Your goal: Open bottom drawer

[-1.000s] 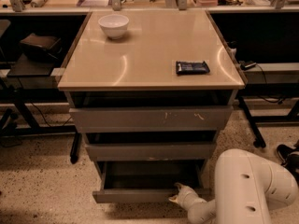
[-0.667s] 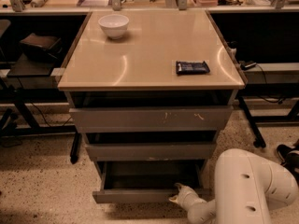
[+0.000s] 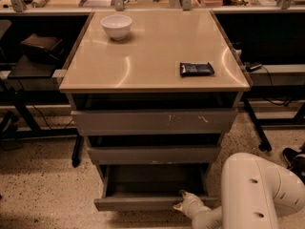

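The bottom drawer (image 3: pixel 143 202) is the lowest of three grey fronts under the tan-topped cabinet (image 3: pixel 152 56). It stands pulled out, and its shallow grey box shows behind the flat front. My gripper (image 3: pixel 183 202) is at the right part of the drawer's top front edge, reaching in from the white arm (image 3: pixel 257 194) at lower right. The middle drawer (image 3: pixel 152 154) and the top drawer (image 3: pixel 152 121), with pale scratch marks, sit above it, each slightly out.
A white bowl (image 3: pixel 116 26) and a dark snack packet (image 3: pixel 196 69) lie on the cabinet top. Dark desks with metal legs flank the cabinet on both sides. A cable and black desk legs (image 3: pixel 257 123) stand to the right. The floor is speckled.
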Motion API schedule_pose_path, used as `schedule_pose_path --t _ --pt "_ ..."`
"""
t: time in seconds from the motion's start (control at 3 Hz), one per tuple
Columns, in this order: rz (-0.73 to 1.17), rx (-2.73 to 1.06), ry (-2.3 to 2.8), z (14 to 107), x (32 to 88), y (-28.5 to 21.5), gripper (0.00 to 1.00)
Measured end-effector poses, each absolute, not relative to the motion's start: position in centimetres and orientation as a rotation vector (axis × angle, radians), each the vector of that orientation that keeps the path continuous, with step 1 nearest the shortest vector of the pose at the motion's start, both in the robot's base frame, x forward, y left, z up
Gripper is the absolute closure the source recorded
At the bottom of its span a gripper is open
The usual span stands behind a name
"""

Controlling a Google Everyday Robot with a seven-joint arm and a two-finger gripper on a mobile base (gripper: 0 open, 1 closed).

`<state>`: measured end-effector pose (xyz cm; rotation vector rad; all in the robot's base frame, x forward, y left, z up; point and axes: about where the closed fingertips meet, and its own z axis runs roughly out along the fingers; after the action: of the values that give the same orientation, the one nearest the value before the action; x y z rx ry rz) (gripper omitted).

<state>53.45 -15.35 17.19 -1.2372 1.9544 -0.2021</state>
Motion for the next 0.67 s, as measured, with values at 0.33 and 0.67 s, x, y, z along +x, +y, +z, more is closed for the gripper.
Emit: schedule_pose_path --t 0.33,0.67 --pt "-0.209 -1.221 1.970 16.97 51.53 -15.91 1.00" --pt "-0.209 -1.221 1.970 17.50 51.52 -15.91 1.00"
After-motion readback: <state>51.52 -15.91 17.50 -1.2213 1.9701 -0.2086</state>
